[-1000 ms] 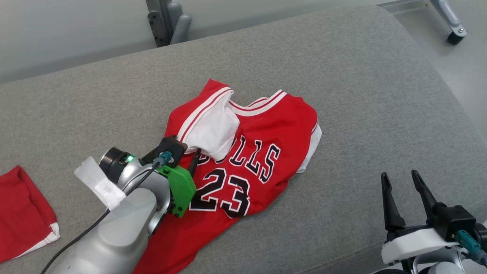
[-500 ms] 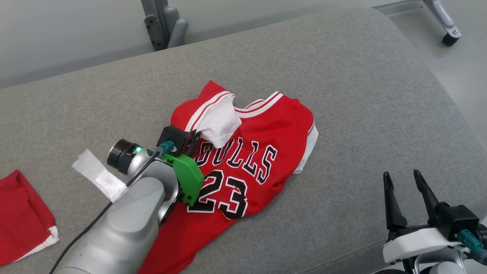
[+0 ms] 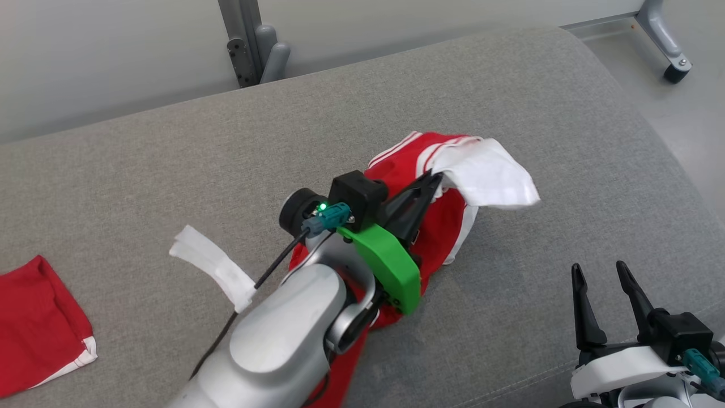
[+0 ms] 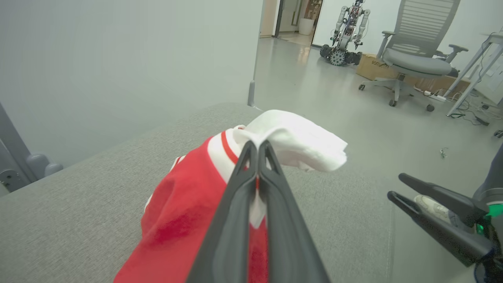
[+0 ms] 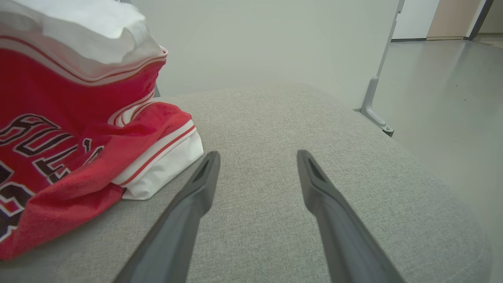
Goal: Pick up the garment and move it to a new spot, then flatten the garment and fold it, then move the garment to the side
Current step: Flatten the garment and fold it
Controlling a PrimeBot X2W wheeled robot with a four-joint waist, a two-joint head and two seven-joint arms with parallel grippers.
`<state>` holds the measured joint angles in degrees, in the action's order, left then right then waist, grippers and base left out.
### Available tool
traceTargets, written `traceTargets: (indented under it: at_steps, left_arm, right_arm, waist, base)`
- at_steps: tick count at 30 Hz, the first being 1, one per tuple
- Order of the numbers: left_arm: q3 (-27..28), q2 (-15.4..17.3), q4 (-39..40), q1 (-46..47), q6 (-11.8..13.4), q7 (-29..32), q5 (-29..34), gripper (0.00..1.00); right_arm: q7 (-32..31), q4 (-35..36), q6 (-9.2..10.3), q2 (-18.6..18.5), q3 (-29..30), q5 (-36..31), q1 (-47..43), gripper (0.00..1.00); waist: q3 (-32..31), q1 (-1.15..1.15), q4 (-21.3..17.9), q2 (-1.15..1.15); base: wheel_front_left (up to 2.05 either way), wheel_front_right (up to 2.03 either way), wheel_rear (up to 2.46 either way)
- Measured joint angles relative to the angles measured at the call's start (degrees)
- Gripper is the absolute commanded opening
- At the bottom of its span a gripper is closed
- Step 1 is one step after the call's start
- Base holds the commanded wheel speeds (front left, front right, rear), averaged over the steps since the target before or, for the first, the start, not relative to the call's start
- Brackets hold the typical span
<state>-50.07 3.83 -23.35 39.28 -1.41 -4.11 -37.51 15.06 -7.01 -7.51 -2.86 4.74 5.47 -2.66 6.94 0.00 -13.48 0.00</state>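
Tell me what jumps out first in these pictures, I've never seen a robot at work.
A bright red jersey with white trim, bunched in the middle of a grey cushion, grabs the eye first. The left gripper is pinched shut on its white edge, holding it up. The right gripper sits open at the lower right, and another red cloth lies far left.
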Motion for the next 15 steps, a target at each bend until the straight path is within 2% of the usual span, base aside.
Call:
traceTargets:
  at_steps: [3, 6, 9, 13, 14, 15]
  left_arm:
    - [-1.67, -0.30, 5.99, -1.76, 1.54, 1.38, -0.59, 0.00]
    - [-4.68, -0.58, 7.69, -4.80, 1.98, 3.08, -0.51, 0.00]
    - [-7.95, -0.63, 5.35, -7.97, 1.40, 3.48, -0.80, 0.00]
    - [-10.03, -0.89, 0.98, -9.06, 0.90, 1.07, -1.58, 0.00]
    - [-10.46, -0.85, 0.32, -9.06, 0.89, 0.24, -1.93, 0.25]
    - [-11.05, -0.87, 0.01, -9.02, 0.87, -0.60, -2.43, 0.62]
  right_arm:
    - [0.00, 0.00, 0.00, 0.00, -0.11, 0.05, 0.00, 1.00]
    - [0.00, -0.09, 0.00, 0.00, -0.02, 0.32, -0.01, 1.00]
    - [0.00, -0.27, 0.00, 0.01, -0.45, 0.65, 0.09, 1.00]
    - [0.00, -0.37, 0.00, 0.01, -0.78, 0.99, 0.71, 1.00]
    - [0.00, -0.40, 0.00, 0.01, -0.79, 0.99, 0.72, 1.00]
    - [0.00, -0.41, 0.00, 0.01, -0.76, 0.99, 0.73, 1.00]
  waist:
    - [0.01, 0.00, -0.29, 0.00]
    - [0.28, 0.00, -0.64, 0.00]
    - [0.80, 0.00, -1.18, 0.00]
    - [1.71, 0.00, -2.12, 0.00]
    - [1.93, 0.00, -2.35, 0.00]
    - [2.12, 0.00, -2.59, 0.00]
  base:
    - [0.00, 0.00, 0.00]
    - [0.00, 0.00, 0.00]
    - [0.00, 0.00, 0.00]
    - [0.00, 0.00, 0.00]
    - [0.00, 0.00, 0.00]
    - [0.00, 0.00, 0.00]
